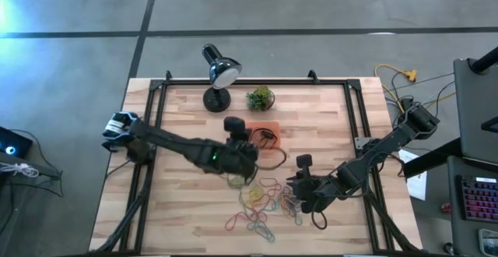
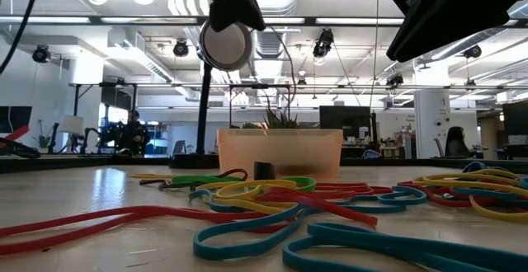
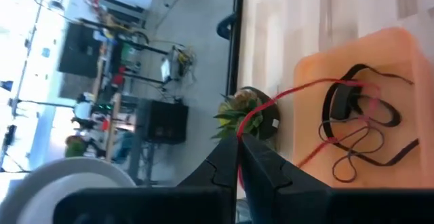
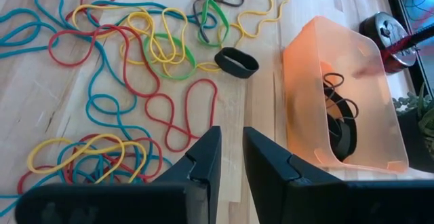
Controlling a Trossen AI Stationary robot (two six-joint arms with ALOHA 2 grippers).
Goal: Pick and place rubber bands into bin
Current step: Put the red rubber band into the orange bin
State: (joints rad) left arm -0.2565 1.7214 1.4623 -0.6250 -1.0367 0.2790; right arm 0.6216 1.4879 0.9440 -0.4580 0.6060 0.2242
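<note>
The orange bin [image 1: 268, 154] [image 4: 339, 81] stands at the table's middle, with a few black rubber bands [image 3: 359, 129] inside. Just left of it, my left gripper [image 1: 250, 157] [image 3: 239, 157] is shut on a red rubber band [image 3: 285, 96]. A loose heap of red, yellow, blue and green rubber bands [image 1: 264, 202] [image 4: 129, 68] lies flat on the wood, nearer than the bin. My right gripper [image 1: 291, 189] [image 4: 230, 153] hovers at the heap's right side, slightly open with nothing between its fingers. A thick black band [image 4: 236, 60] lies beside the bin. My left gripper pinches the red rubber band at one end [image 3: 240, 134] between its two shut fingertips. From there the band runs in a wide curved loop. Its far end [image 3: 339, 83] hangs in the air, not yet in the bin.
A black desk lamp [image 1: 218, 74] and a small green plant ball [image 1: 261, 97] stand behind the bin at the table's far edge. Black frame rails [image 1: 156, 117] run along the left and right sides. Bare wood lies at the near left.
</note>
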